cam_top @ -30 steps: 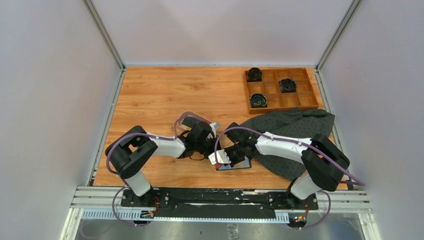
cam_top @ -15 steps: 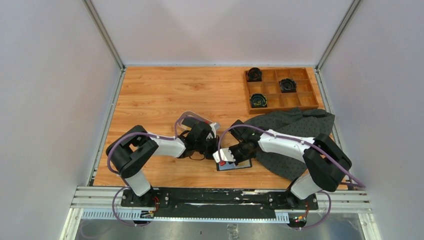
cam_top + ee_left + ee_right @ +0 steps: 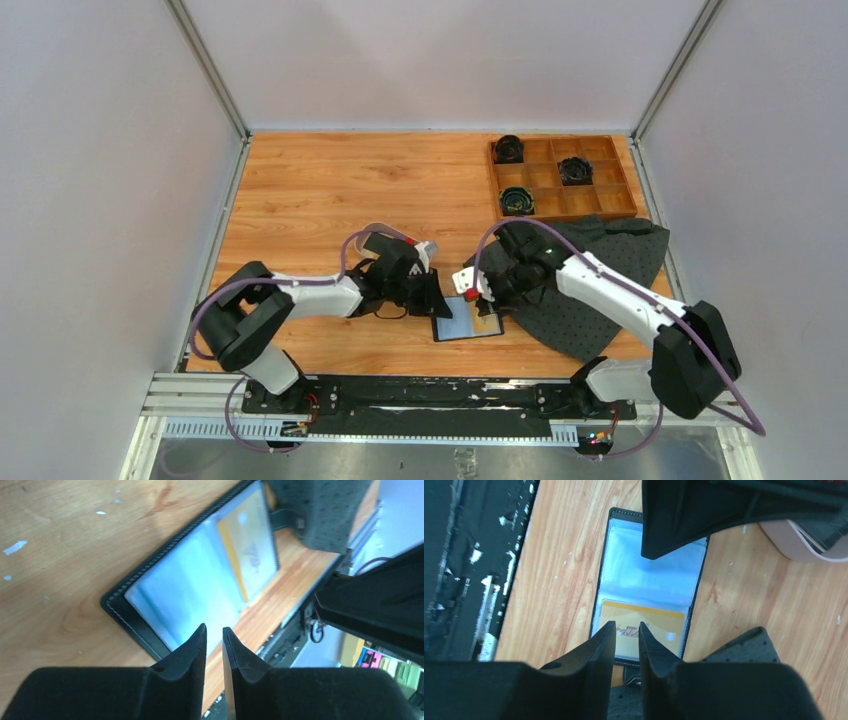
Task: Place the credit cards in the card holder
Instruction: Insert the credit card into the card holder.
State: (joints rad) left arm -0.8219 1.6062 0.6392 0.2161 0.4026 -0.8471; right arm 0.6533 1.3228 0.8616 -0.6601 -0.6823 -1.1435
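Note:
The black card holder (image 3: pixel 462 324) lies open on the wooden table, its clear slots facing up. A gold credit card (image 3: pixel 644 622) sits inside the slot at its right end, also seen as the gold card (image 3: pixel 250 550) in the left wrist view. My left gripper (image 3: pixel 214 630) hovers over the holder's left end, jaws a narrow gap apart and empty. My right gripper (image 3: pixel 627 626) hangs above the gold card, jaws slightly apart with nothing between them. In the top view the left gripper (image 3: pixel 437 300) and right gripper (image 3: pixel 483 305) flank the holder.
A grey dotted cloth (image 3: pixel 590 270) lies right of the holder, its corner touching the holder's tab. A pale-rimmed tray (image 3: pixel 804 545) sits behind the left gripper. A wooden compartment box (image 3: pixel 600 205) with dark coils stands at the back right.
My right gripper has drawn up and back to the right, uncovering the holder with the gold card in it. Both grippers have parted a little. The left arm rose a little.

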